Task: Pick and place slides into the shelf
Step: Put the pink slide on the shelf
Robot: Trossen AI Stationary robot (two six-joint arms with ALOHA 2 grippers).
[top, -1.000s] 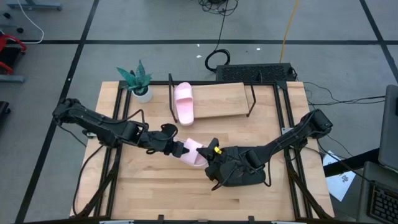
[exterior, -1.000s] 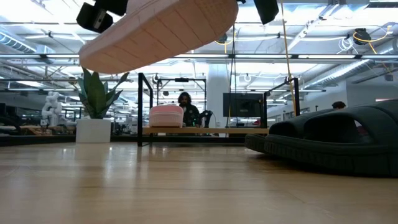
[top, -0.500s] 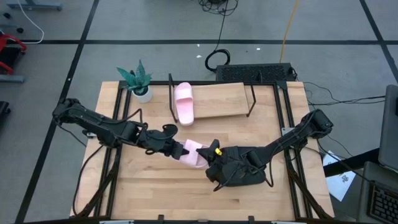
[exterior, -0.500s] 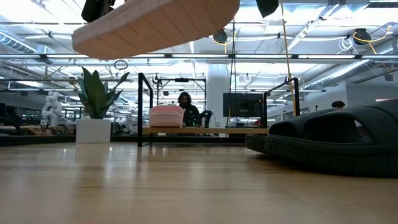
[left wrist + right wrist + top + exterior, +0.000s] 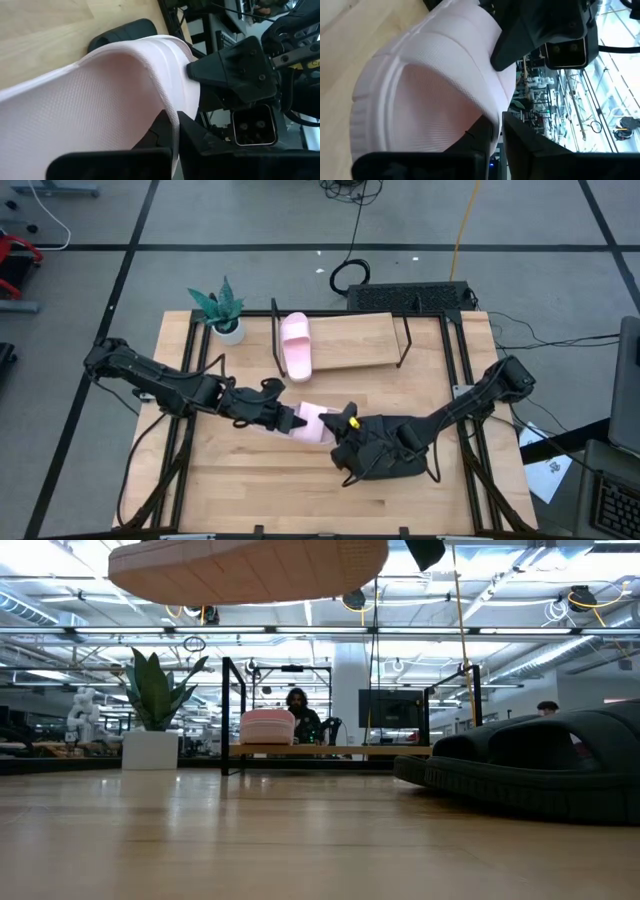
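A pale pink slide (image 5: pixel 312 425) hangs in the air between both grippers, above mid-table; the low view shows its sole (image 5: pixel 250 565) about level, high overhead. My left gripper (image 5: pixel 288 418) is shut on the left edge of its strap and my right gripper (image 5: pixel 343 423) on the right edge. The other pink slide (image 5: pixel 296 345) rests sole-down on the left end of the shelf (image 5: pixel 360 345). The black slides (image 5: pixel 390 462) lie on the table under my right arm, also seen in the low view (image 5: pixel 540 775). My left gripper holds the pink slide by the edge of its strap, pinched between the two fingers (image 5: pixel 160 132), coming about level from the table's left. The slide is lifted clear of the table. My right gripper pinches the opposite edge of the strap between its fingers (image 5: pixel 520 137), coming from the table's right. The slide sits roughly level between the two holds.
A potted plant (image 5: pixel 222 310) stands at the table's far left corner beside the shelf's black wire end frame (image 5: pixel 275 330). The shelf board right of the pink slide is bare. A keyboard (image 5: pixel 410 297) lies beyond the table's right edge. A person (image 5: pixel 297 705) shows in the room behind.
The held pink slide has risen and levelled out: its left end, which hung lower a second ago, has come up while its right end stayed about where it was. My left gripper has moved up with that end. My right gripper has kept its hold, and my left has closed on the slide.
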